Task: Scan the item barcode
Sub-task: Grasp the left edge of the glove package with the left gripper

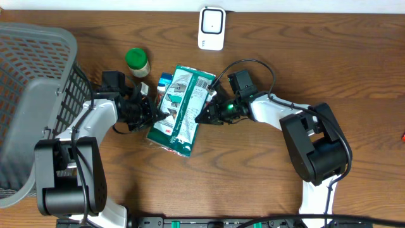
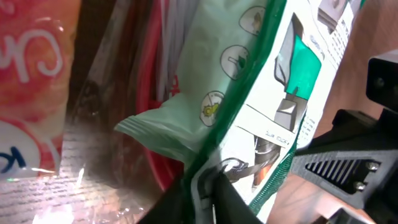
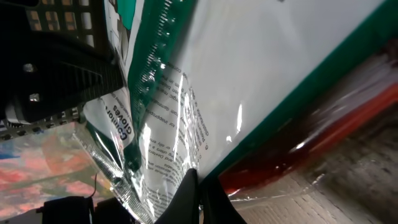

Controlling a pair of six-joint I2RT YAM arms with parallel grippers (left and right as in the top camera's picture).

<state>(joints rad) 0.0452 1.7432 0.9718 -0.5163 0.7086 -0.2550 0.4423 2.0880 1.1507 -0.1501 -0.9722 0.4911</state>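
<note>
The item is a flat green-and-white glove pack [image 1: 181,106], lying slanted at the table's middle on top of a red-and-clear packet [image 1: 166,135]. My left gripper [image 1: 154,115] is at its left edge, and in the left wrist view the left gripper [image 2: 208,180] is shut on the pack's [image 2: 273,106] green border. My right gripper [image 1: 206,115] is at the right edge. In the right wrist view the right gripper [image 3: 199,177] is pinched shut on the pack's [image 3: 261,68] clear printed seam. I can make out a barcode in the overhead view.
A white scanner [image 1: 211,28] stands at the back edge of the table. A green-lidded jar [image 1: 137,62] sits behind the left gripper. A grey mesh basket [image 1: 31,95] fills the far left. A pink-and-orange packet [image 2: 31,81] lies beside the pack.
</note>
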